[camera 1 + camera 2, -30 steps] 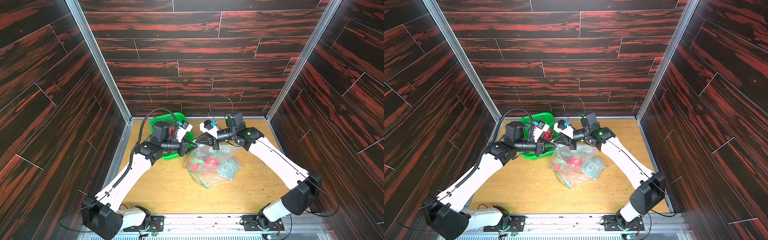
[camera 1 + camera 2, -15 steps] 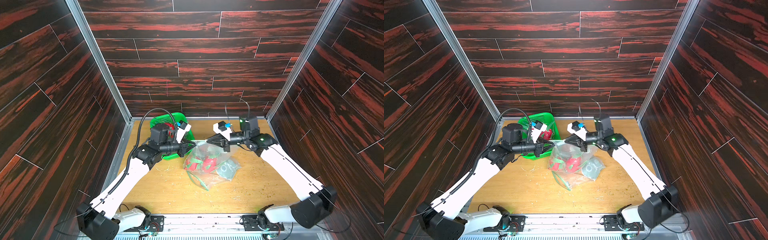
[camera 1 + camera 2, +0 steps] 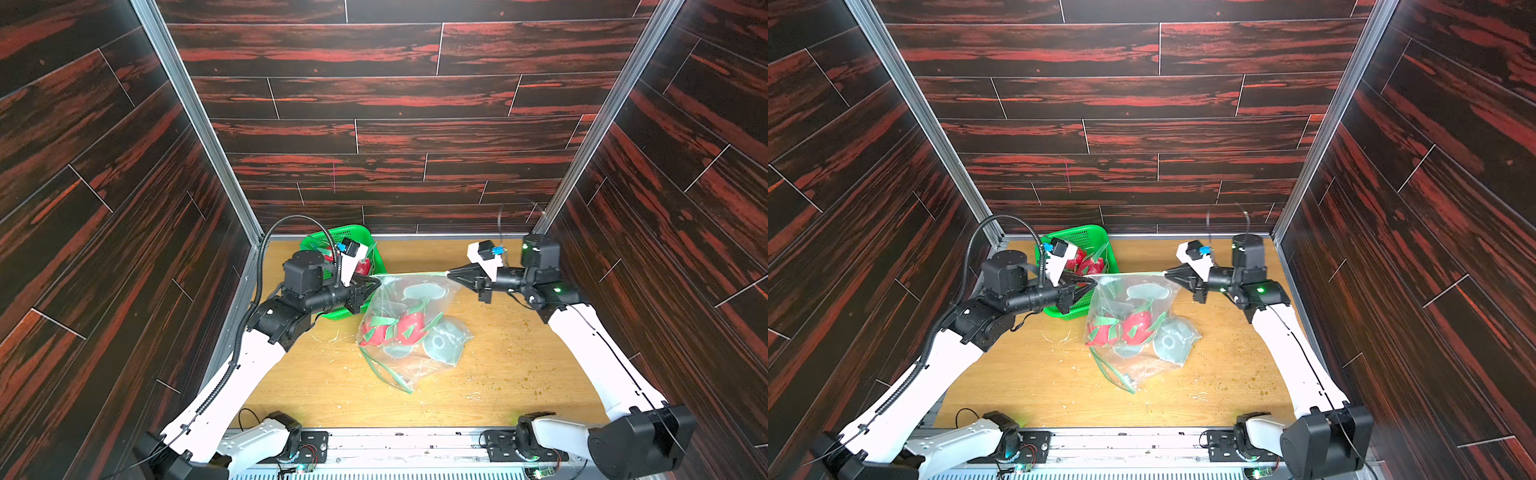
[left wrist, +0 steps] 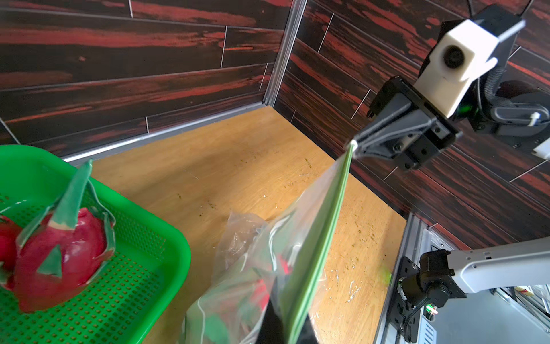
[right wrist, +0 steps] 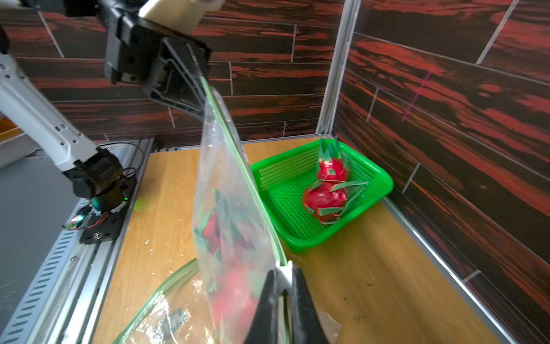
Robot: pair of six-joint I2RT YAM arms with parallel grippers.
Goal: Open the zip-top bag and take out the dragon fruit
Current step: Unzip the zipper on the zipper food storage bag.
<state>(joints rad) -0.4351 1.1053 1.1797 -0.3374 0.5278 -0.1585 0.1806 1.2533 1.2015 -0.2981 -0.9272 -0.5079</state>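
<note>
— What is seen toward the left of the frame?

— The left gripper (image 3: 375,283) is seen clamped on one top corner of the zip-top bag (image 3: 386,299), left of centre in both top views. Behind it a green basket (image 3: 353,229) is set in the back left corner of the table (image 3: 519,365). Two dragon fruit (image 5: 326,199) are lying in that basket, outside the bag.

— And in the middle?

— The bag is hung by its green zip strip (image 4: 324,232), which is stretched taut between the two claws, while its lower part is rested on the table. Two more dragon fruit (image 3: 409,328) are seen inside it, side by side and low down.

— And to the right?

— The right gripper (image 3: 452,274) is closed on the other top corner, where a small white piece (image 5: 281,271), perhaps the slider, is pinched.

— How much is judged done?

— Roughly half: two fruit are out and two are bagged. Whether the seal is parted cannot be told, as the strip is seen as one tight line. The mouth is yet to be spread and the bagged fruit lifted out.

— And the surface and room?

— A pale wooden tabletop, strewn with fine crumbs, is enclosed on three sides by dark, red-streaked plank walls (image 3: 374,104), with metal posts at the back corners
</note>
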